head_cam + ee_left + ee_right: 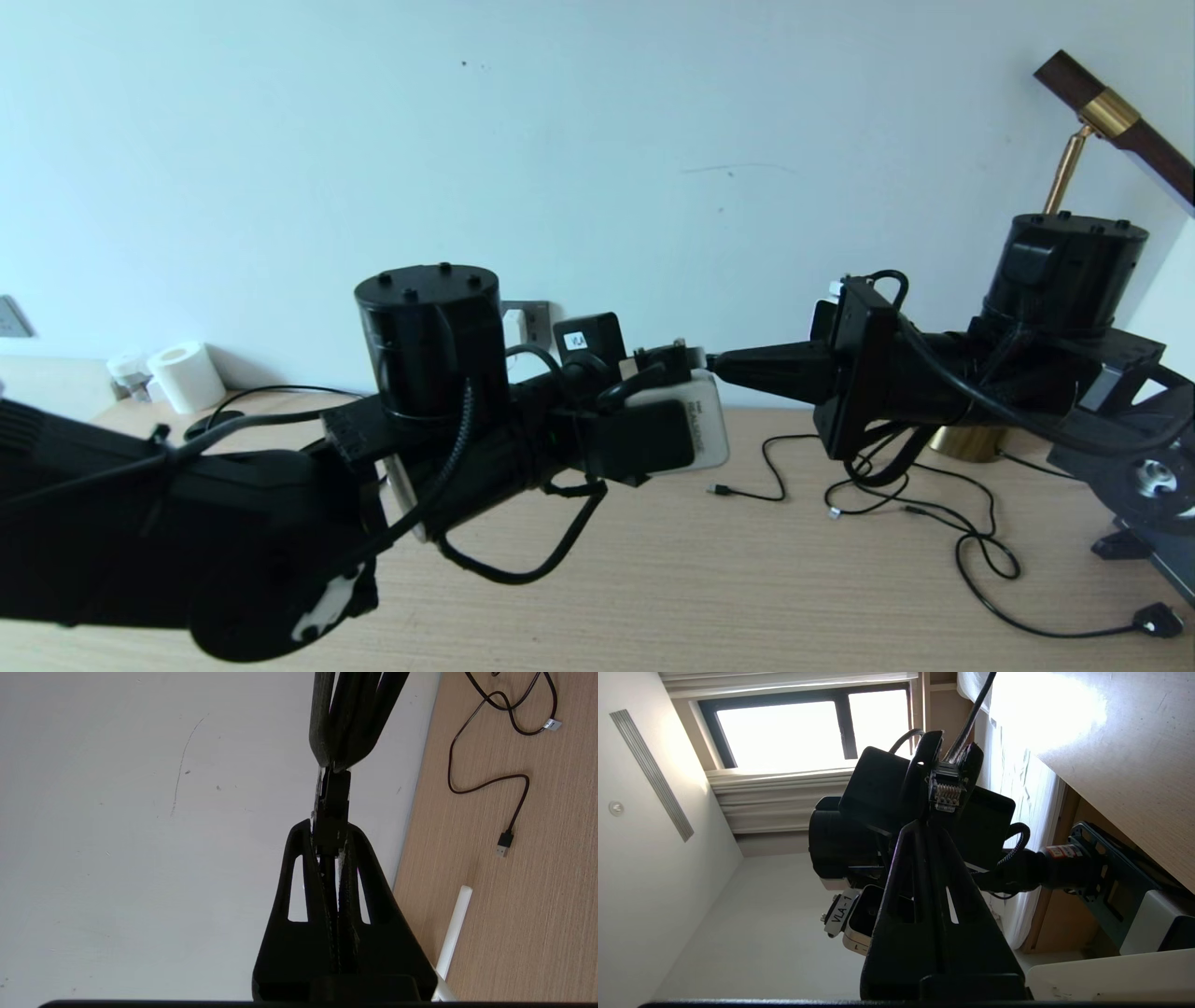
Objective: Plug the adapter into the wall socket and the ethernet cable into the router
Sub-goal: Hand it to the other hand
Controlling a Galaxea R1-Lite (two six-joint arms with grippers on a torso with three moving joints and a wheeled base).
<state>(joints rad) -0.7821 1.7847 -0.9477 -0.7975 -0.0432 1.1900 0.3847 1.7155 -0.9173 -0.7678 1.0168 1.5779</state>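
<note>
Label "VLA-1" [842,908] under left arm's camera.

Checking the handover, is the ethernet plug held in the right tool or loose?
Held. The right tool is shut on the tip of the ethernet plug; the left tool grips its other end, mid-air.

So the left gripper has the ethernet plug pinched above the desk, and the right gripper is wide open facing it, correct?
Not quite. The right gripper is not open: the left wrist view shows it shut on the tip of the ethernet plug. The rest holds: the left gripper pinches that plug above the desk.
</note>
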